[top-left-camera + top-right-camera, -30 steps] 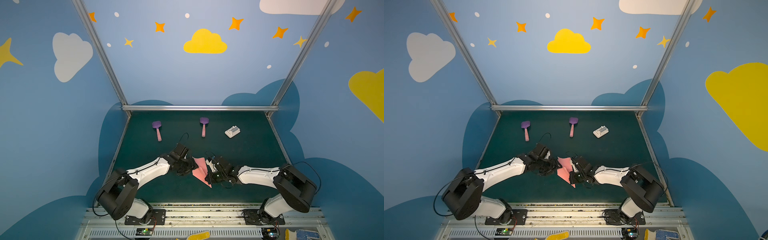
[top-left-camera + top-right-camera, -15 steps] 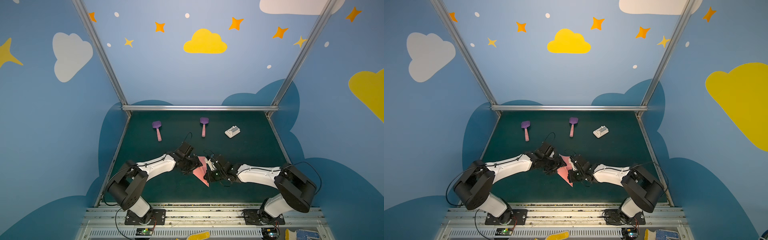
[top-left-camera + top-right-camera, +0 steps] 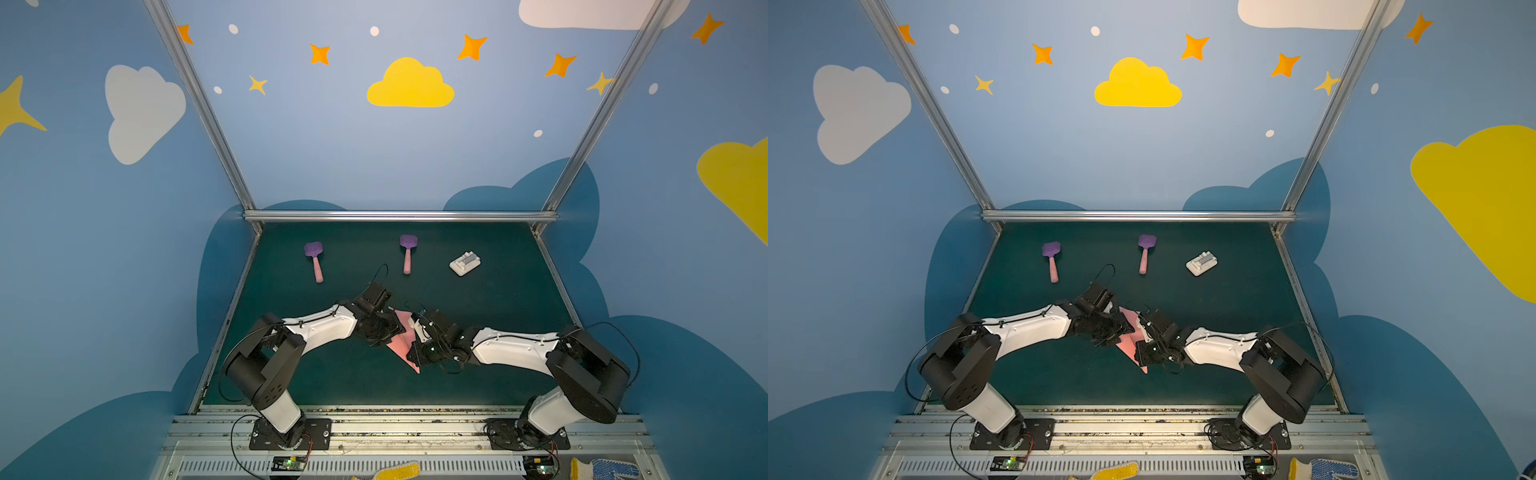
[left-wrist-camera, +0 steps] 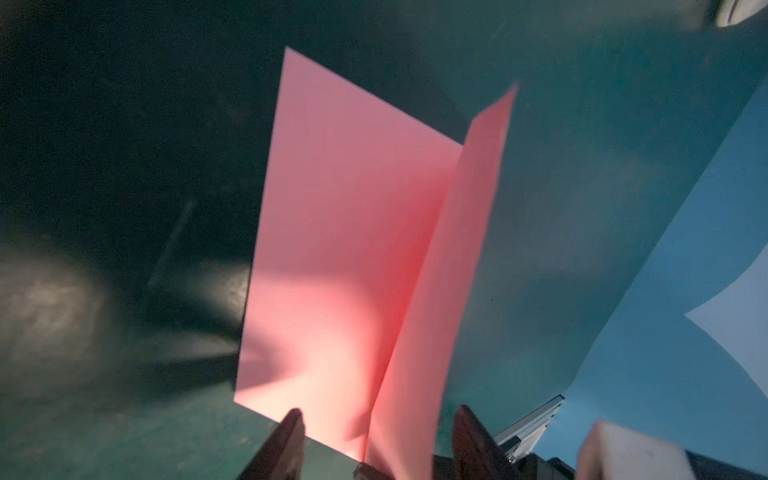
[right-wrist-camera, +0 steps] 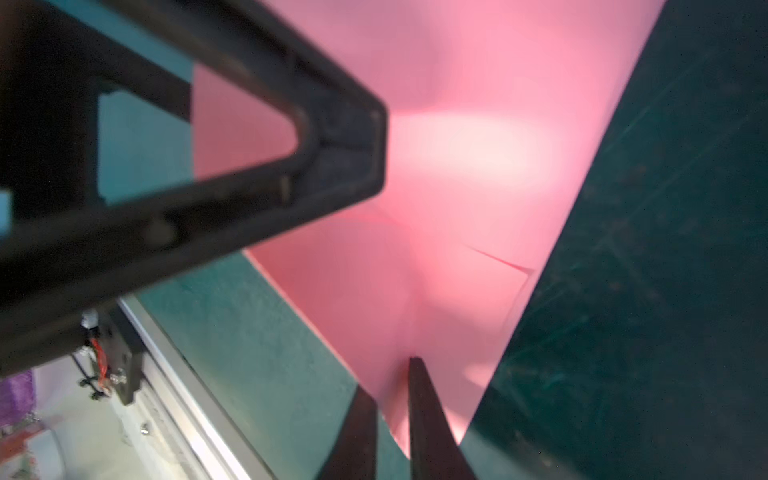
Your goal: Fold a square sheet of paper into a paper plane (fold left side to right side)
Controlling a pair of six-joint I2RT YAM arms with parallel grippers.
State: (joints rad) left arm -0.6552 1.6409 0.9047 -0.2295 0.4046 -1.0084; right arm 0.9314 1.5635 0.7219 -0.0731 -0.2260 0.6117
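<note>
Salmon-pink square sheet of paper (image 3: 400,348), thin and creased to a point at its near end, lies toward the front of the dark green mat (image 3: 498,332), between the two arms in both top views. In the left wrist view one panel lies flat while a flap stands up along the crease, and the left gripper (image 4: 378,411) straddles that flap with jaws apart, holding nothing. The right gripper (image 5: 392,382) has its jaws only narrowly parted around the sheet's corner, with no visible pinch. The flap probably has to go over rightward: pinch it near its free edge, lay it down slowly, match the edges and only then press the crease. Farther back, well clear, lie two purple-headed pink-handled spatulas (image 3: 314,261) and a small white plastic block (image 3: 465,263).
</note>
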